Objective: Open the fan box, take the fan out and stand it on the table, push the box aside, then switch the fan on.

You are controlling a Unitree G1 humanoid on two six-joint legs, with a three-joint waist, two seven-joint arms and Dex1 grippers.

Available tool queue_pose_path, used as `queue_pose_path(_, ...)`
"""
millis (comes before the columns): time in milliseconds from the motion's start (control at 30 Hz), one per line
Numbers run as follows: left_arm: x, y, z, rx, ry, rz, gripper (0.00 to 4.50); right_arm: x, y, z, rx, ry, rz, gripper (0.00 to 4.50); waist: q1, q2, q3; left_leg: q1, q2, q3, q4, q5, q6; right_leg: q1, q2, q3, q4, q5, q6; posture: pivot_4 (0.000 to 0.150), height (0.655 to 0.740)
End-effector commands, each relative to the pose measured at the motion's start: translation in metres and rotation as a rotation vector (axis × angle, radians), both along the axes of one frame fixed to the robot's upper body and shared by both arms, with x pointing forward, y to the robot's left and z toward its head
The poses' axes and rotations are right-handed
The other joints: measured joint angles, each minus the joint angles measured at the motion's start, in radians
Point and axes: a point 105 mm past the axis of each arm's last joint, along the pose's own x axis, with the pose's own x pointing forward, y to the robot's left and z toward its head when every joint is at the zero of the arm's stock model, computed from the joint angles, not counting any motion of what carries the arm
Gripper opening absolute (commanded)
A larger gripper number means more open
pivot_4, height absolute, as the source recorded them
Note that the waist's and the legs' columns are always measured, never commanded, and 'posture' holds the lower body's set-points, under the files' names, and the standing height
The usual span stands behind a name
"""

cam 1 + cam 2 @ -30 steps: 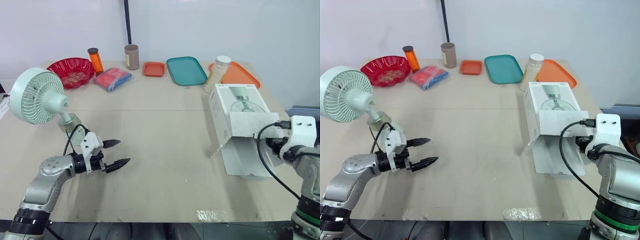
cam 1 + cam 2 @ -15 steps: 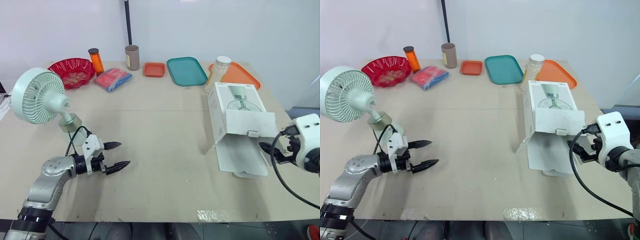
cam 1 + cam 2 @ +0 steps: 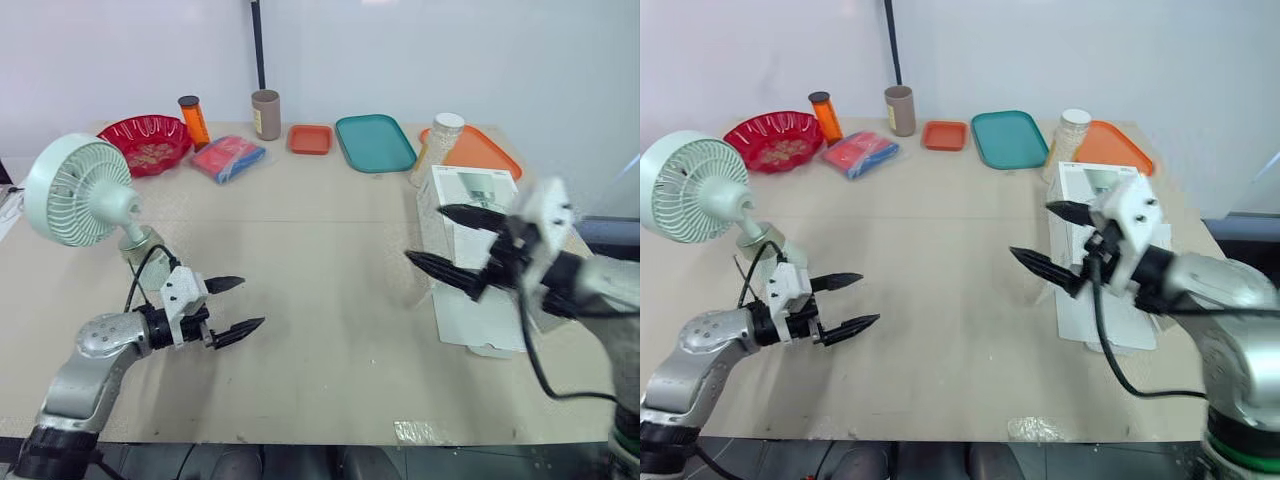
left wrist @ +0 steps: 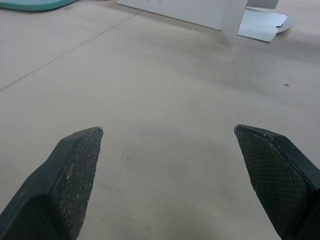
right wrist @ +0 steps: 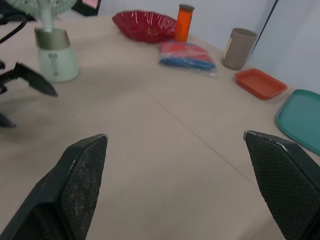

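Beige tabletop (image 3: 330, 300) is seen beneath a pale wall. The fan box (image 3: 470, 186) is noted lying at the right of the frame with its flap open. It is well apart from the fan (image 3: 75, 190), which is stood upright at the left edge. The right end effector (image 3: 424, 232) has been swung from the box's far right side, where it was placed a second ago, across the box front toward the centre. Its fingers are spread wide and nothing is held. The left end effector (image 3: 252, 302) has been kept just beside the fan base, likewise spread and empty. Box-clearing is judged complete; only switching on is judged outstanding.
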Motion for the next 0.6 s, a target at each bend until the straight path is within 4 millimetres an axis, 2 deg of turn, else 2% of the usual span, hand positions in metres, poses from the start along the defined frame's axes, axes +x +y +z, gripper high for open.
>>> queue_pose_path(33,-0.007,0.008,0.018,0.002,-0.061,0.060,4.50,0.012,0.016,0.001,0.009,-0.043,0.073,4.46,0.000,0.000,0.000,0.000,0.000,0.000,0.000,0.000,0.000,0.000,0.000,0.000,0.000,0.000,0.000,0.150,0.7400)
queue_pose_path(167,-0.020,0.013,0.011,0.029,-0.062,0.142,4.50,0.032,0.037,-0.015,0.007,-0.015,0.141,4.46,-0.005,0.000,0.000,0.000,0.001,0.001,0.000,0.000,0.001,-0.001,0.000,0.000,0.000,0.000,0.000,0.150,0.7400)
queue_pose_path(367,-0.041,0.021,0.024,-0.017,-0.096,0.303,4.50,0.043,0.061,-0.042,-0.026,0.029,0.261,4.46,0.002,0.000,0.000,0.000,0.001,0.000,0.000,0.000,0.001,0.000,0.000,-0.001,0.000,0.000,-0.001,0.150,0.7400)
queue_pose_path(433,-0.053,0.018,0.020,0.017,-0.093,0.329,4.50,0.050,0.071,-0.043,-0.009,0.034,0.273,4.46,0.001,0.000,0.000,0.000,0.000,0.000,0.001,0.000,0.001,0.000,-0.001,0.000,0.000,0.000,0.000,0.150,0.7400)
queue_pose_path(533,-0.067,0.018,0.019,0.052,-0.096,0.358,4.50,0.050,0.085,-0.037,0.035,0.037,0.348,4.46,-0.004,0.000,0.000,0.000,0.001,0.001,0.000,0.000,0.001,-0.001,0.000,0.000,0.000,0.001,-0.001,0.150,0.7400)
queue_pose_path(600,-0.068,0.029,0.029,0.035,-0.134,0.454,4.50,0.054,0.090,-0.041,0.015,0.041,0.373,4.46,0.000,0.000,0.001,0.001,0.001,0.000,0.000,0.000,0.001,-0.001,0.000,0.000,0.001,0.000,-0.001,0.150,0.7400)
